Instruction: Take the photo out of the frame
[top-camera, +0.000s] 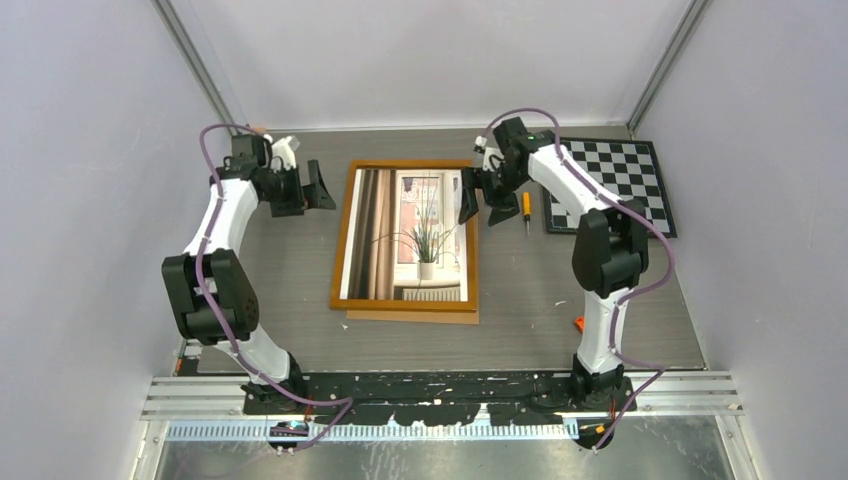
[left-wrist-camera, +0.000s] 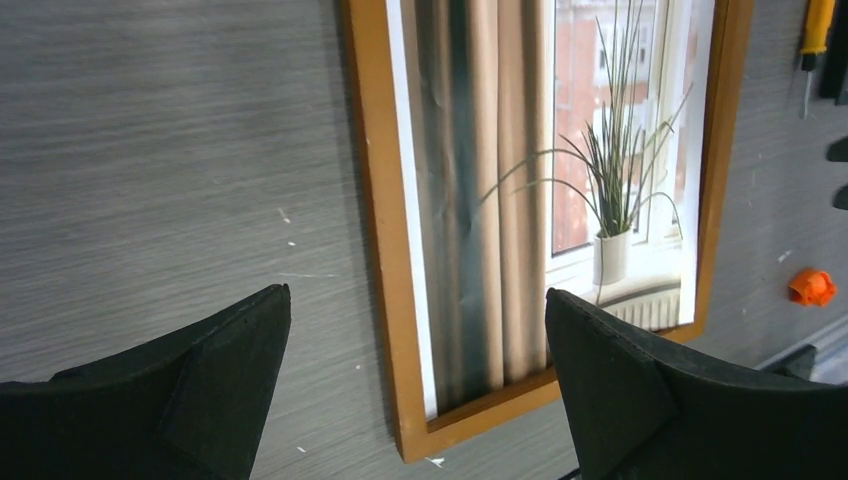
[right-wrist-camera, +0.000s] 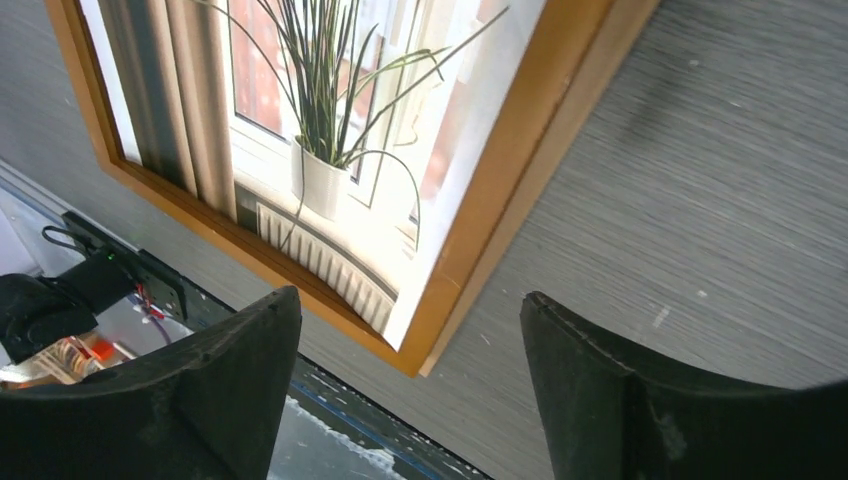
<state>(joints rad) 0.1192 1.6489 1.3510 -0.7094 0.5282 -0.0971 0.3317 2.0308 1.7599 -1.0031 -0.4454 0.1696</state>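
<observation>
From above, the frame (top-camera: 341, 250) lies face up mid-table with the photo (top-camera: 415, 235) seated in it. A tan backing board (top-camera: 412, 316) peeks from under its near edge. The left gripper (top-camera: 305, 190), beside the far left corner, and the right gripper (top-camera: 483, 203), at the far right edge, both gape empty.

Left wrist: nothing sits between the fingers (left-wrist-camera: 200, 390).

Right wrist: a frame corner shows between the spread fingers (right-wrist-camera: 620, 400). A one-sided lift could spill and crease the print.
</observation>
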